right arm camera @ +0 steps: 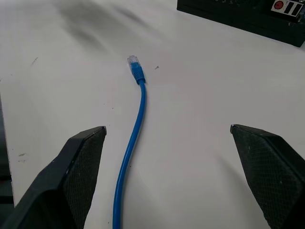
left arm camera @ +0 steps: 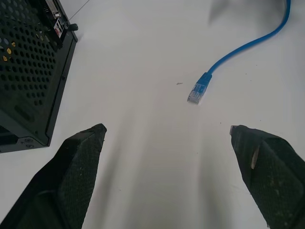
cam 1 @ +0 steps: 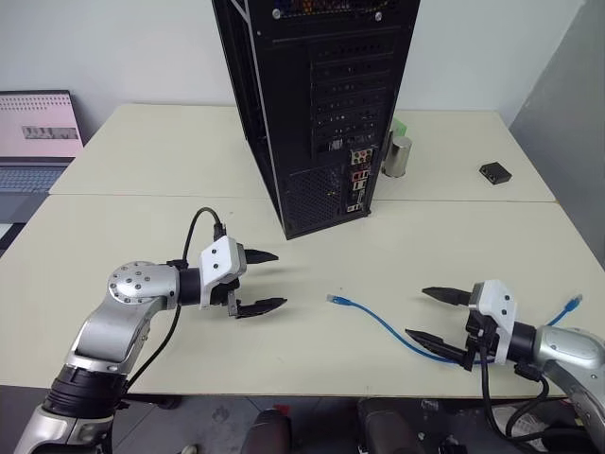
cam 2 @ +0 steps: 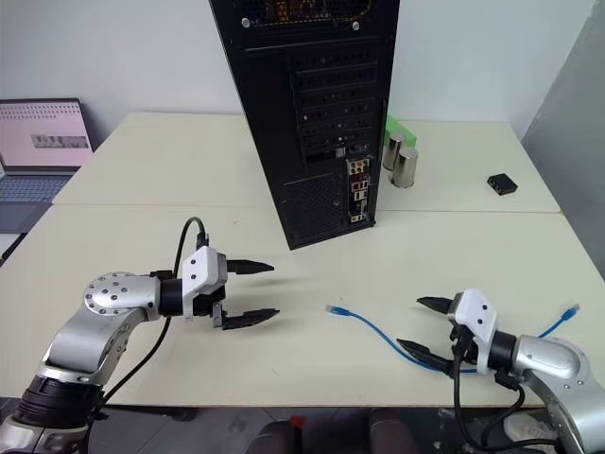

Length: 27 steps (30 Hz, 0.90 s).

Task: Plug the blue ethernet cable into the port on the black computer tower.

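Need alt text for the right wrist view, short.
A blue ethernet cable lies loose on a white table, running up between the right gripper's two wide-open black fingers to its clear plug end, nothing held. The bottom edge of the black computer tower crosses the far corner.

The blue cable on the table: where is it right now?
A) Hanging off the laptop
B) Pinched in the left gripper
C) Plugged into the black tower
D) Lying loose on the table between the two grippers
D: the blue ethernet cable lies flat on the table, its plug end free, with the left gripper and right gripper both open and empty.
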Each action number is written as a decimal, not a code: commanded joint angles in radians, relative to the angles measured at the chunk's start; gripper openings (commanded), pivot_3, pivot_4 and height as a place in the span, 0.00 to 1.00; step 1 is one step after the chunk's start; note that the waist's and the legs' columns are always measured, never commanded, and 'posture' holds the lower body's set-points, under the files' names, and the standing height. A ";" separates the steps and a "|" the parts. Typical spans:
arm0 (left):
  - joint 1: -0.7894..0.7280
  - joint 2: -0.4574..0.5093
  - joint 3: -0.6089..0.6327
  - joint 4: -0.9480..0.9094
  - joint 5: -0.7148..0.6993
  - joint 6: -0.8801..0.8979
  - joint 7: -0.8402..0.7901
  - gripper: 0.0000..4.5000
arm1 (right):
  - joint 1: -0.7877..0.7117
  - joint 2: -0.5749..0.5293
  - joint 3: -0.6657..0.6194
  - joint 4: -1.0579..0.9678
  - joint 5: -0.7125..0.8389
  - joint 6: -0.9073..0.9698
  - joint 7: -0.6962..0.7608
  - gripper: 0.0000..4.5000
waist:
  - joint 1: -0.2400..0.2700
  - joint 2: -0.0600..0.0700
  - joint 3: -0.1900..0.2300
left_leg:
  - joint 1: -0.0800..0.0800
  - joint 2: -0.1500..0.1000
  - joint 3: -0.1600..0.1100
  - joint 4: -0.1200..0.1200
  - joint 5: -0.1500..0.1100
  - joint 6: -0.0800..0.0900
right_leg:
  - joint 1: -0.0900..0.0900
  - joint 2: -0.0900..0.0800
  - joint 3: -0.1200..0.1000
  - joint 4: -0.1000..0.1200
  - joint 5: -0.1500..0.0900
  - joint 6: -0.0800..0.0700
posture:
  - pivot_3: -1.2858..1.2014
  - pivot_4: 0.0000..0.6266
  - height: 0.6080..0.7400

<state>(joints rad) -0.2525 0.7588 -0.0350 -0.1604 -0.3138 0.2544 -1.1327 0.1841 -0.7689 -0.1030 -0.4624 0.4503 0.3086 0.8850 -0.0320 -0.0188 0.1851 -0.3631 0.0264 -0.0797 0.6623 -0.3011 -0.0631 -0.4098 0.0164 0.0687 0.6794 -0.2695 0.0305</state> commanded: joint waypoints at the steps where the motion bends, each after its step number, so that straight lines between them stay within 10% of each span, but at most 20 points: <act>1: 0.015 0.002 0.014 -0.049 -0.033 0.000 -0.008 0.99 | -0.006 0.005 -0.007 -0.011 -0.008 -0.019 0.004 0.98 | 0.000 0.000 0.000 | 0.000 0.000 0.000 0.000 0.000 0.000 | 0.000 0.000 0.000 0.000 0.000 0.000 | 0.52 0.24 1.00; 27: 0.041 0.003 -0.035 -0.010 0.014 -0.126 -0.081 0.99 | -0.216 0.148 0.240 0.037 -0.164 0.068 -0.146 0.98 | 0.000 0.000 0.000 | 0.000 0.000 0.000 0.000 0.000 0.000 | 0.000 0.000 0.000 0.000 0.001 -0.002 | 0.52 0.24 1.00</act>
<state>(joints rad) -0.2180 0.7431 -0.0727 -0.1564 -0.3042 0.1597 -1.1952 -0.0079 -0.6315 0.1176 -0.4394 0.3151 0.3821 0.7559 -0.0323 -0.0187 0.1851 -0.3630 0.0264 -0.0797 0.6626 -0.3010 -0.0631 -0.4099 0.0165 0.0687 0.6797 -0.2685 0.0288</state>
